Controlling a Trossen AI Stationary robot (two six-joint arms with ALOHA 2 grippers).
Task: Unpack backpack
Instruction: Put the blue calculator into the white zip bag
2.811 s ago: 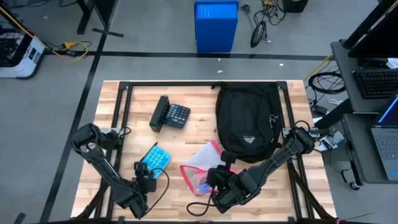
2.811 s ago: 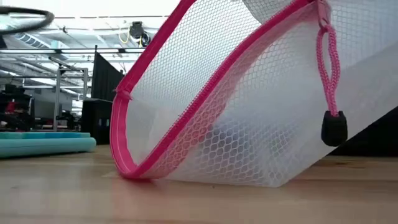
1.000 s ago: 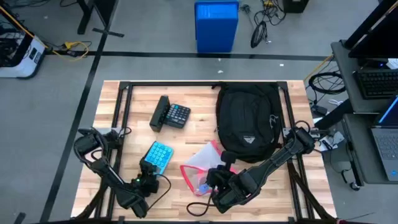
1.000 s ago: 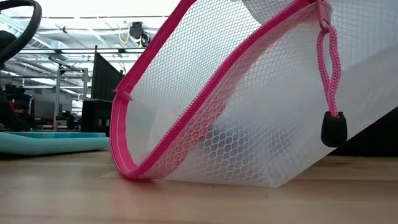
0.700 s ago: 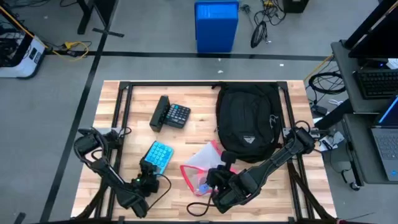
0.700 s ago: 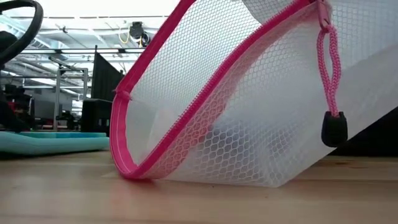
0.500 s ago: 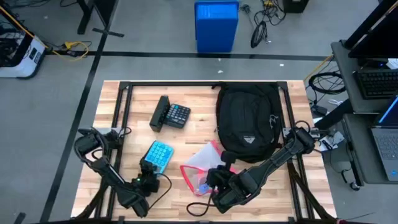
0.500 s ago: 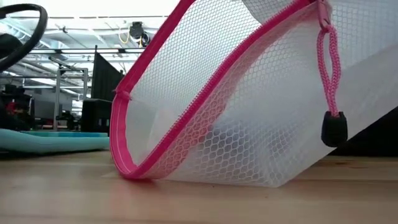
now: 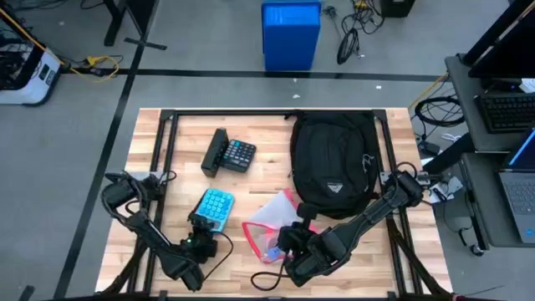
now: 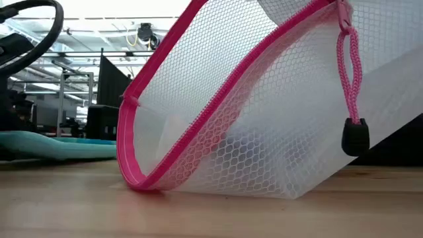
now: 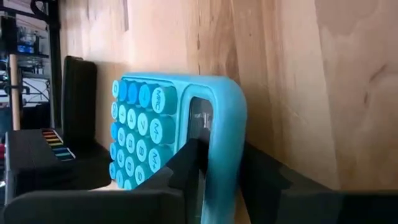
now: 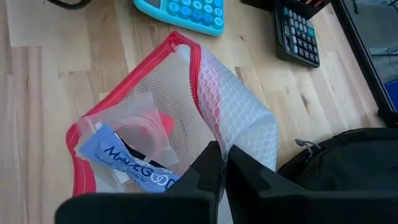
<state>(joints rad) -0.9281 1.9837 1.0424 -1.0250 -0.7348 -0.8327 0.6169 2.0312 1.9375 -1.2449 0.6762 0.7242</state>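
While the backpack (image 9: pixel 334 165) lies flat at the tabletop's (image 9: pixel 184 150) far right, the right gripper (image 12: pixel 222 163) pinches the rim of the pink-zippered mesh pouch (image 9: pixel 269 224) just beside it, fingers closed on the fabric. Over on the left, the left gripper (image 11: pixel 214 163) clamps the near edge of the teal calculator (image 9: pixel 212 207).

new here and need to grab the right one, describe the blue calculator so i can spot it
On the wooden table, look left of the backpack and the pink mesh pouch. The blue calculator lies near the front, in the left pincer. Unlike the black calculator behind it, it's turquoise with round keys.
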